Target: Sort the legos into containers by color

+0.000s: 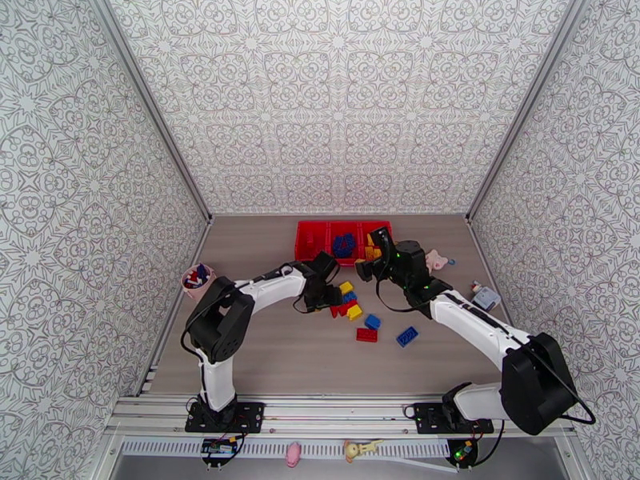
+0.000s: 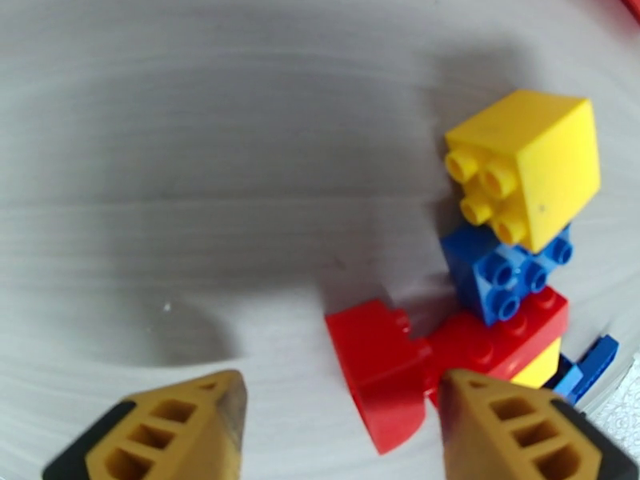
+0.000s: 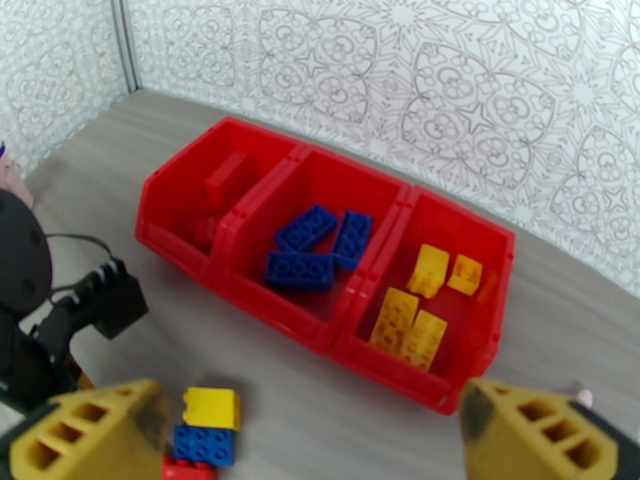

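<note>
Three joined red containers (image 1: 314,232) (image 3: 240,230) stand at the back of the table. The left bin holds red legos (image 3: 226,179), the middle one blue legos (image 3: 316,250), the right one yellow legos (image 3: 416,314). In front lies a pile: a yellow brick (image 2: 532,166), a blue brick (image 2: 504,270) and a long red brick (image 2: 500,338). A loose red brick (image 2: 384,374) lies between the fingers of my left gripper (image 2: 352,426) (image 1: 326,296), with a gap at the left finger; the jaws stand apart. My right gripper (image 3: 312,438) (image 1: 370,267) hovers open before the containers, holding nothing.
A blue brick (image 1: 372,321), a red brick (image 1: 366,335) and another blue brick (image 1: 407,336) lie loose nearer the front. A pink cup (image 1: 197,279) stands at the left wall. A pink plush (image 1: 436,260) and a small grey object (image 1: 486,298) lie at the right.
</note>
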Controlling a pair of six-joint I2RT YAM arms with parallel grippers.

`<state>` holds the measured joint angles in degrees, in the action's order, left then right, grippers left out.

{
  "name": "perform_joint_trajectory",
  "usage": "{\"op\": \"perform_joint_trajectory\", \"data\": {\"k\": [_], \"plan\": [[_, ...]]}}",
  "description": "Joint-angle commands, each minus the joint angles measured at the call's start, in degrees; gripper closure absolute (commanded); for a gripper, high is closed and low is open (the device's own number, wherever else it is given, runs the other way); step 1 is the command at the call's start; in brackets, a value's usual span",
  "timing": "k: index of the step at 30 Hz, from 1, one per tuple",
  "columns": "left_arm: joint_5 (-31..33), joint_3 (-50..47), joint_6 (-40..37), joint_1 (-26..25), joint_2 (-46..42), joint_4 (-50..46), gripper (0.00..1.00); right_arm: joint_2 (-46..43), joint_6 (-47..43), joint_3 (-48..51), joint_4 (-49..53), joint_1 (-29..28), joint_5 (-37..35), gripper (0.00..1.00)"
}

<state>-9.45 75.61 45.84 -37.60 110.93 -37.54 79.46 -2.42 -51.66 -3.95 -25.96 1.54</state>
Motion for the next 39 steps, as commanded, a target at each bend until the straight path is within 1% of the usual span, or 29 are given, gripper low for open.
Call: {"op": "perform_joint_trajectory", "data": {"k": [1, 5, 7, 11, 16, 22, 27, 30, 35, 39], "plan": [[-0.87, 1.98, -0.84, 0.43, 1.57, -1.04, 0.39, 0.27, 0.21, 0.15, 0.72, 0.38, 0.2, 0.0], [-0.32, 2.08, -0.93, 0.47, 2.09, -1.25, 0.41, 0.17, 0.39, 0.26, 0.74, 0.47, 0.24, 0.0], [-0.22, 2.0, -0.77, 0.55, 2.27, -1.47, 0.45, 0.17, 0.56, 0.33, 0.81, 0.5, 0.31, 0.0], [0.44, 1.65, -0.8, 0.52, 2.12, -2.18, 0.5, 0.08, 0.57, 0.33, 0.83, 0.56, 0.38, 0.0], [1.27, 1.38, -0.76, 0.52, 1.75, -2.64, 0.62, 0.51, 0.81, 0.33, 0.53, 0.73, 0.5, 0.0], [2.67, 0.91, -0.83, 0.44, 0.54, -2.84, 0.73, 0.14, 1.26, 0.51, 0.12, 0.73, 1.18, 0.0], [4.32, 0.14, -1.02, 0.62, -1.69, -2.12, 0.78, -0.62, 1.27, 0.58, 0.37, 0.83, 1.57, 0.0], [5.48, -0.53, -1.11, 0.82, -3.63, -0.93, 0.79, -1.14, 1.36, 0.4, 0.47, 0.81, 2.45, 0.0], [6.17, -3.23, -1.25, 2.23, -8.46, 4.72, 0.8, -1.94, 1.38, -0.06, 0.48, 0.79, 6.72, 0.0], [7.44, -3.97, -2.05, 4.61, -11.24, 8.82, 0.81, -1.94, 1.93, -0.71, -0.67, 0.73, 11.5, 0.01]]}}
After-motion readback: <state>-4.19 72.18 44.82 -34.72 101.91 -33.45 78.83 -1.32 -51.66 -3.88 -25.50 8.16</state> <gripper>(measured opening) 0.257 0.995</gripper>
